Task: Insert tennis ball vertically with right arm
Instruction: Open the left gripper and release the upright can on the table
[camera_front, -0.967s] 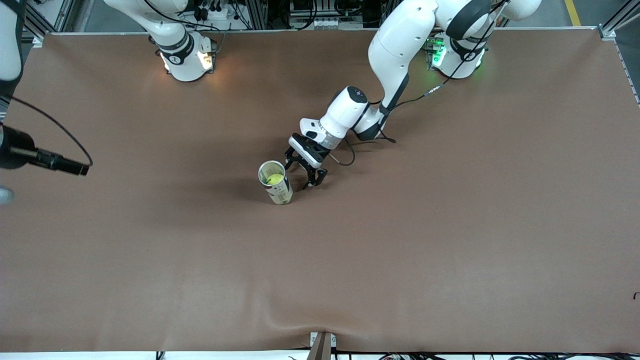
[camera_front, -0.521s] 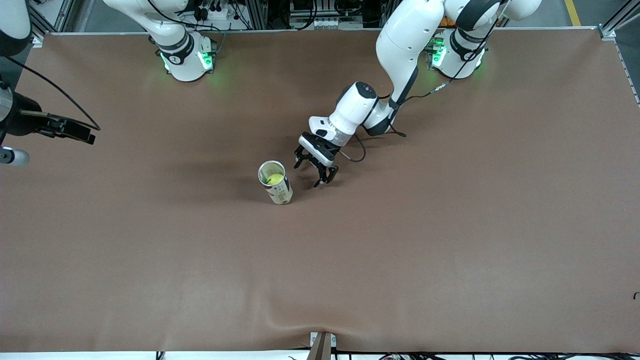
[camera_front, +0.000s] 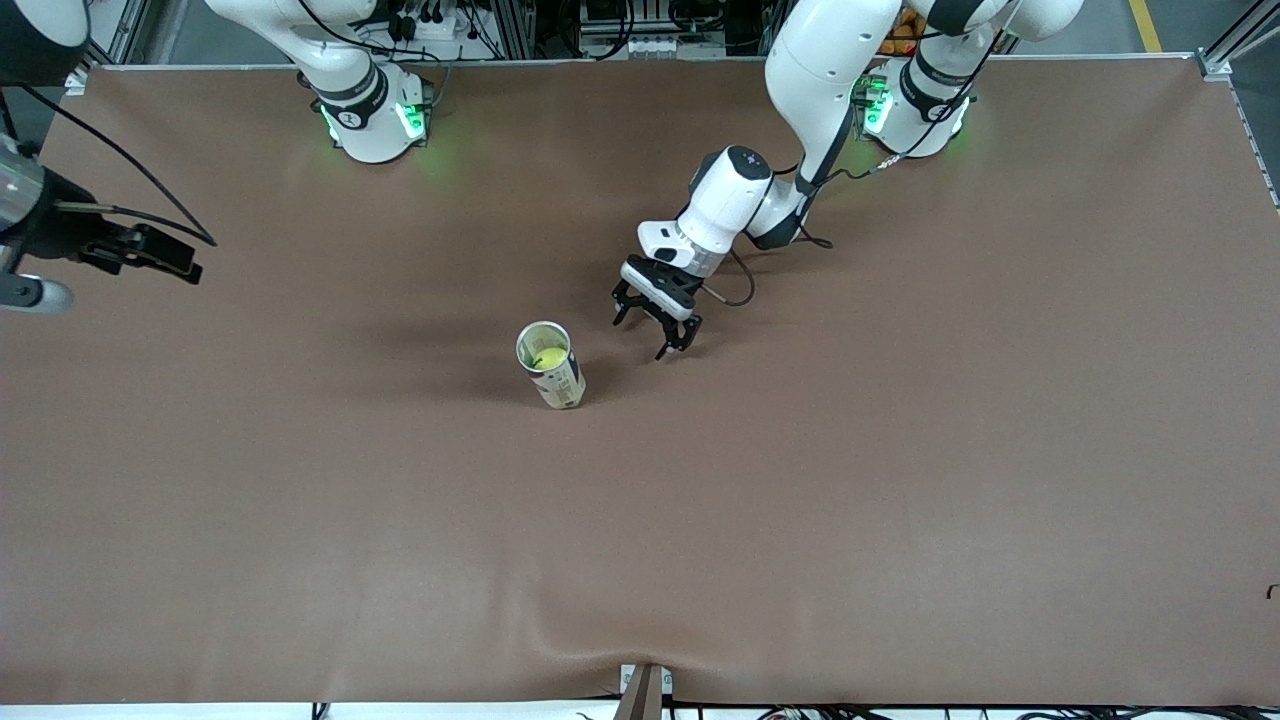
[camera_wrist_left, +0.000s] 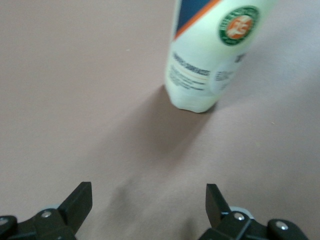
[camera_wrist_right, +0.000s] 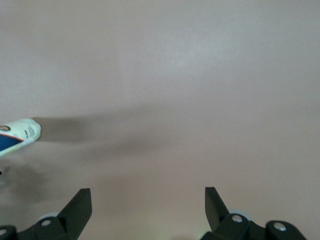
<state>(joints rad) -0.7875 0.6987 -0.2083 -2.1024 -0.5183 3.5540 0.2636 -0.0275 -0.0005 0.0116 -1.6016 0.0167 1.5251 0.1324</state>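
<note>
The right gripper hangs empty with fingers spread over the table at the right arm's end, well apart from the can. The left gripper, also spread and empty, sits low just beside the can. The tennis ball already lies inside the upright can (so the insertion looks done). Best now: retreat clear, without nudging the can.

one can, one tennis ball inside it, two grippers: left gripper, right gripper, one table.
</note>
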